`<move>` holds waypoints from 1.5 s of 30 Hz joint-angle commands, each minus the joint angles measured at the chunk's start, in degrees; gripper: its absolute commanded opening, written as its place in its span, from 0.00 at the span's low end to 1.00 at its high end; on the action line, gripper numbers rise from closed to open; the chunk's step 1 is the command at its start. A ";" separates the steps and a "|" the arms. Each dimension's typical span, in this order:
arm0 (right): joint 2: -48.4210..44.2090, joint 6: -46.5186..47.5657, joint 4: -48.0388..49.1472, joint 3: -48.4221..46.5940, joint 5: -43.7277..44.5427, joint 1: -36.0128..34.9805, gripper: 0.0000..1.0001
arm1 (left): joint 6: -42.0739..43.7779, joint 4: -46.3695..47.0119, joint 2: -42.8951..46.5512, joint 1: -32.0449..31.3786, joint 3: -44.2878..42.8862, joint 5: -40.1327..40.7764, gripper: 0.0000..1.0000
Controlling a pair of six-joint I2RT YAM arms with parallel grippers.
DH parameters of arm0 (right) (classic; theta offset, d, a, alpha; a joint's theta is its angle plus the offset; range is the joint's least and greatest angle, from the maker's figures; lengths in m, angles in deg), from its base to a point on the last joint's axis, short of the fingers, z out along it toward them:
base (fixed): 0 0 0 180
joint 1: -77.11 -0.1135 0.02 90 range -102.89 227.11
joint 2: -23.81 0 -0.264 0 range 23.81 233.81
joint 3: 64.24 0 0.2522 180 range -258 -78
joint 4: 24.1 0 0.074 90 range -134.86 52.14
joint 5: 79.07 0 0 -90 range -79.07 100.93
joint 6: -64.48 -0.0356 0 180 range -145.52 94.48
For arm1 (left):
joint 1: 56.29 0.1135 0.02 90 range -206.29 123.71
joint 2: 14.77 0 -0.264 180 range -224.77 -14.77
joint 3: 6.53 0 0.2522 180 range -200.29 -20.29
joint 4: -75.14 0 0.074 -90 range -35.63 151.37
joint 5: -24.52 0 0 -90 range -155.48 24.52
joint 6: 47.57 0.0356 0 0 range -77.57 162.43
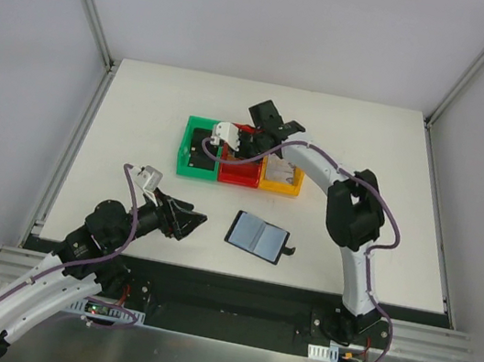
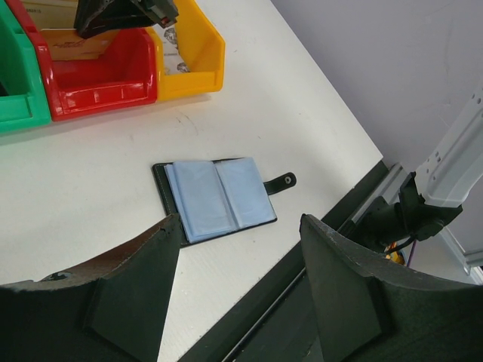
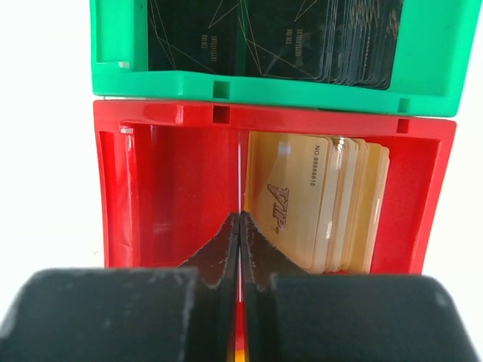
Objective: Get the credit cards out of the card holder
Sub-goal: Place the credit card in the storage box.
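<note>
I see the card holder (image 1: 257,236) open on the table, centre of the top view, long axis left-right. It lies just right of my partly open left fingers (image 2: 136,294), the nearer arm. My right fingers (image 3: 211,260) are clenched over the red bin (image 3: 121,188).

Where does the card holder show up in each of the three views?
Top external: the card holder lies open just below centre, below the red bin.
Left wrist: the card holder is mid-picture, open, tab to the right; red bin upper left.
Right wrist: card holder not in it; red bin fills the middle.
Shared landmark: the red bin.
</note>
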 commanded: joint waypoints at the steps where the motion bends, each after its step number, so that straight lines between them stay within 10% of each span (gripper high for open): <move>1: 0.93 -1.21 0.41 -1.94 0.25 0.14 0.00 | -0.05 1.25 -0.23 0.49 0.23 1.39 0.63; 30: 4.00 -4.29 2.52 -3.35 3.33 0.57 0.00 | 0.04 1.34 -0.58 0.49 0.32 1.65 0.63; 45: 3.04 -5.96 4.18 -4.93 6.84 0.49 0.18 | -0.14 1.34 -0.93 0.49 0.14 1.57 0.64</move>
